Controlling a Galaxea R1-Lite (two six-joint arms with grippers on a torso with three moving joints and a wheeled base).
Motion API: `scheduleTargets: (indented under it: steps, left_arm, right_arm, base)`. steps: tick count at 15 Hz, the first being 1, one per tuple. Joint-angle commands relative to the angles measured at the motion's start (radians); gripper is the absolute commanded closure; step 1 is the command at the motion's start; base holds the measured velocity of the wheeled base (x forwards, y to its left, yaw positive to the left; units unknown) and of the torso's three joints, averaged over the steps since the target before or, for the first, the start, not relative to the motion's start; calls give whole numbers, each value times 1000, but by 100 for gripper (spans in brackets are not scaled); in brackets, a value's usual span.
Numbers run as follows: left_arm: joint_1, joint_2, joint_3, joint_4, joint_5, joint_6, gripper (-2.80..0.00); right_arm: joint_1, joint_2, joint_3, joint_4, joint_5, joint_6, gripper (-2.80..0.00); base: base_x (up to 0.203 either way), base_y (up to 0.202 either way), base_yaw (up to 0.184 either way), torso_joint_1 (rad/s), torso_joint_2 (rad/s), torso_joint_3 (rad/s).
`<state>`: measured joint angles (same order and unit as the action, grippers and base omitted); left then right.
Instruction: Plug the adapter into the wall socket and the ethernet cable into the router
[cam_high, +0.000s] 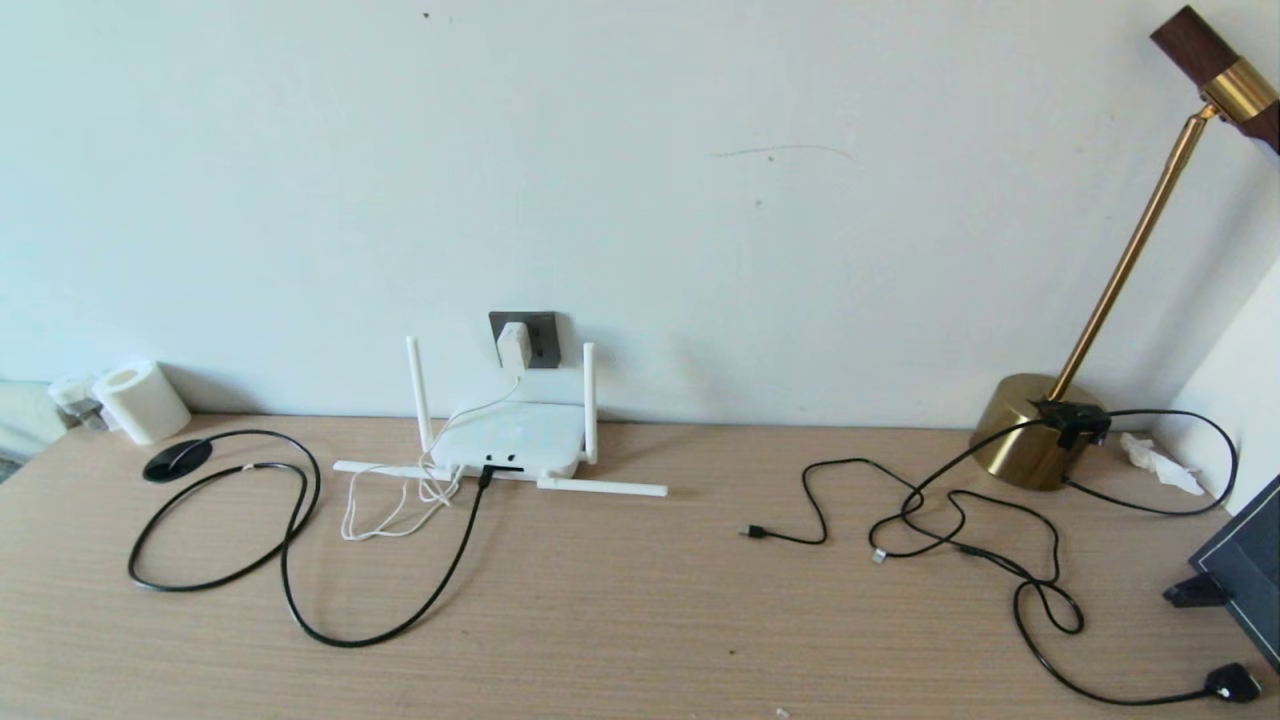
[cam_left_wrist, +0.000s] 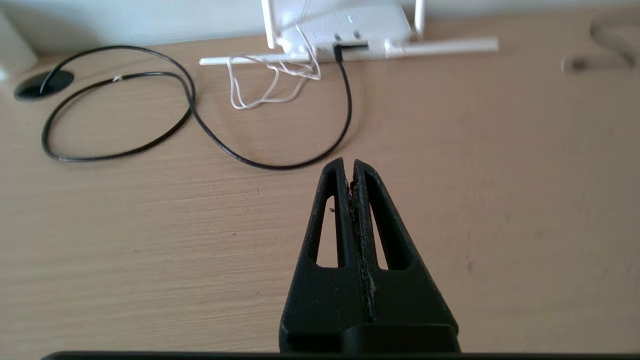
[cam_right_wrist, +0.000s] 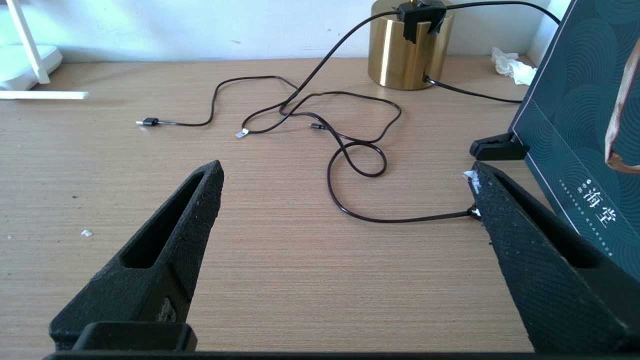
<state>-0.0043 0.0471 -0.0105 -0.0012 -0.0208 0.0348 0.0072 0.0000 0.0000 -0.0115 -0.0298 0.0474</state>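
The white adapter (cam_high: 514, 346) sits plugged in the dark grey wall socket (cam_high: 541, 338), its thin white cord (cam_high: 395, 505) drooping to the desk. Below it lies the white router (cam_high: 515, 440) with its antennas. The black ethernet cable (cam_high: 300, 560) loops over the desk and its end sits in a port on the router's front edge (cam_high: 487, 474). In the left wrist view the cable (cam_left_wrist: 280, 165) curves just ahead of my left gripper (cam_left_wrist: 349, 164), which is shut and empty. My right gripper (cam_right_wrist: 345, 172) hangs open over bare desk. Neither arm shows in the head view.
A brass lamp (cam_high: 1040, 430) stands at the back right with thin black cables (cam_high: 960, 520) tangled before it and a black plug (cam_high: 1232, 682). A dark box (cam_right_wrist: 575, 125) leans at the right edge. A white roll (cam_high: 140, 402) and a black grommet (cam_high: 177, 460) sit at the left.
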Motion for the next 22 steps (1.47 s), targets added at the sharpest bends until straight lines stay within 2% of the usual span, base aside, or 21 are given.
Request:
scheduleTargets:
  steps: [1, 12, 22]
  left_arm:
    - [1, -49, 12, -9, 24, -70, 0]
    - [1, -49, 12, -8, 24, -70, 0]
    - [1, -49, 12, -9, 24, -70, 0]
  right_arm:
    - [0, 0, 0, -1, 1, 0, -280]
    - [0, 0, 0, -1, 7, -52, -280]
    - [0, 0, 0, 1, 1, -2, -280]
  base:
    - [0, 0, 0, 0, 0, 0]
    - [0, 0, 0, 0, 0, 0]
    - [0, 0, 0, 0, 0, 0]
